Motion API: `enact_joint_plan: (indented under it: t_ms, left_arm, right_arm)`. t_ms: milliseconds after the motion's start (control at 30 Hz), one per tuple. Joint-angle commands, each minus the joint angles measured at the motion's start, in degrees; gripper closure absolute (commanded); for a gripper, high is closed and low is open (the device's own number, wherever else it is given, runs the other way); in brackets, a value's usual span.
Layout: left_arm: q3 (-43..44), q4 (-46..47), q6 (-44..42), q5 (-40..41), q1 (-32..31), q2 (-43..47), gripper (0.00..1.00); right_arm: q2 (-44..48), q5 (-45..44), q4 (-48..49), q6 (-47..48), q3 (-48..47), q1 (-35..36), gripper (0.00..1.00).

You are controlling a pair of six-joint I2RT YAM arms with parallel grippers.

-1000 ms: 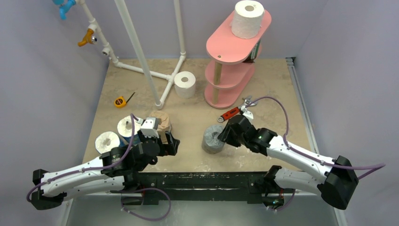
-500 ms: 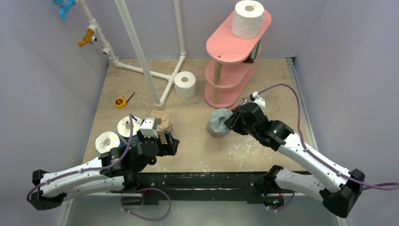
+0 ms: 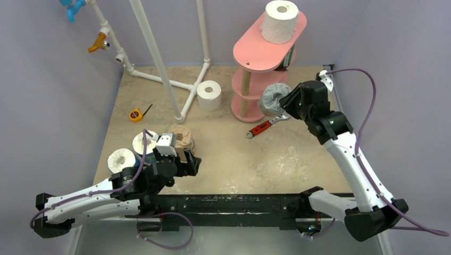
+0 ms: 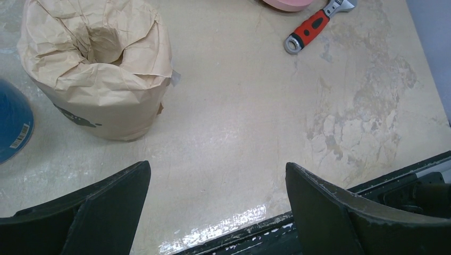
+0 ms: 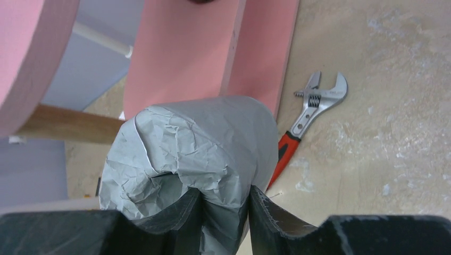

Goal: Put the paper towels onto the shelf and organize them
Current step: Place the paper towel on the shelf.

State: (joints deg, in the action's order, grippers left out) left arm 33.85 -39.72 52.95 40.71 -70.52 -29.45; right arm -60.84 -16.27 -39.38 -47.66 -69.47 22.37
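My right gripper (image 3: 285, 102) is shut on the wall of the grey roll (image 3: 272, 98), one finger in its core, holding it in the air beside the pink shelf (image 3: 255, 58) at middle-board height. In the right wrist view the grey roll (image 5: 202, 149) fills the centre with pink boards (image 5: 181, 48) behind it. A white roll (image 3: 280, 20) stands on the top board. My left gripper (image 3: 192, 163) is open and empty, low over the table just right of the tan roll (image 3: 182, 136), which also shows in the left wrist view (image 4: 101, 69). Two white rolls (image 3: 122, 158) in blue wrapping (image 4: 10, 125) sit to its left.
Another white roll (image 3: 209, 94) stands by the white pipe frame (image 3: 159, 58). A red-handled wrench (image 3: 261, 127) lies below the shelf, also in the right wrist view (image 5: 308, 114). A yellow tape measure (image 3: 136, 114) lies at the left.
My right gripper has lifted the grey roll off the table and carried it far and right, up to the side of the shelf. My left arm has barely moved.
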Motion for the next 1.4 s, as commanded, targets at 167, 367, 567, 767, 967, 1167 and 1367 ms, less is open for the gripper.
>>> enact_joint_plan:
  t_ms: [167,367,567,767,967,1167,1367]
  left_arm:
    - [1.1,-2.0,-0.7,0.3,0.0,0.9,0.03]
    - [-0.2,-0.2,-0.2,-0.6,0.0,0.9,0.03]
    - [-0.6,-0.9,0.4,-0.8,0.0,1.4,0.03]
    - [-1.6,-2.2,1.2,-0.3,0.0,3.5,0.03]
    - [-1.8,-2.5,1.5,0.1,0.0,3.6,0.03]
    - [-1.8,-2.3,1.6,0.2,0.0,2.8,0.03]
    - [-1.8,-2.3,1.6,0.2,0.0,2.6,0.03]
  right_arm:
    - [-8.1,6.1,4.4,-3.0,-11.2,-6.3,0.68]
    - [-12.5,7.3,3.4,-3.9,-16.9,-6.9,0.68]
    - [-15.9,7.3,2.7,-3.2,-20.6,-7.6,0.68]
    - [-18.6,7.8,2.6,-2.9,-23.7,-7.8,0.68]
    - [-20.3,8.7,3.3,-3.1,-24.7,-7.7,0.68]
    - [-21.1,9.4,4.0,-3.1,-24.0,-7.7,0.66]
    - [-21.6,10.0,4.7,-3.1,-23.5,-7.8,0.65]
